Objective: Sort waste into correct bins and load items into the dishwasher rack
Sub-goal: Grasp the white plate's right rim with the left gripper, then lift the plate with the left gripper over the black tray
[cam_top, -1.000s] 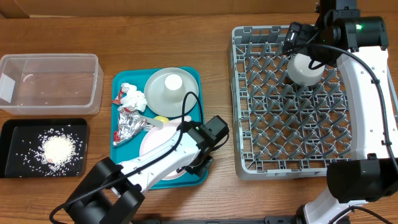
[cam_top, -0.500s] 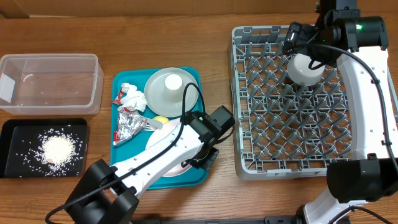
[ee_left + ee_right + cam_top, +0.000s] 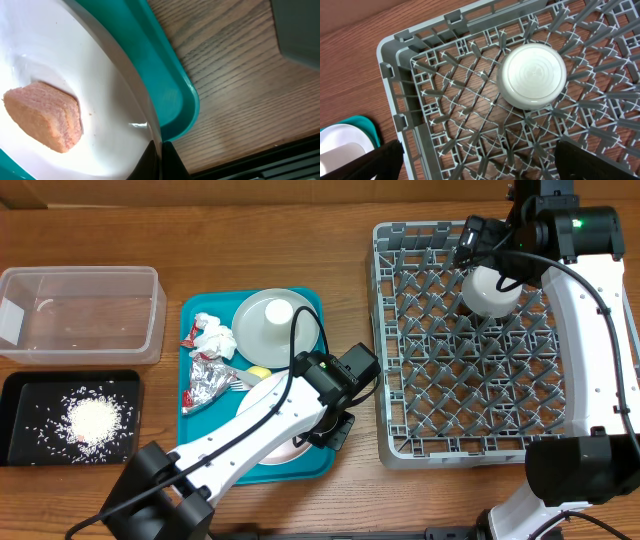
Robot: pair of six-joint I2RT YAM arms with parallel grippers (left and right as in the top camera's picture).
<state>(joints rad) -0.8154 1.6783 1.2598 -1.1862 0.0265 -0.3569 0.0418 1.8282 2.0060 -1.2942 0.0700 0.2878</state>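
Clamping left gripper tight on rim of pinkish white plate with orange food cube on it, at teal tray's near right corner | holding right gripper spread wide above upturned white bowl, resting near dishwasher rack's far edge

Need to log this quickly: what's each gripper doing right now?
Left gripper: closed on the rim of the pinkish white plate.
Right gripper: open, empty, above the white bowl in the dishwasher rack.
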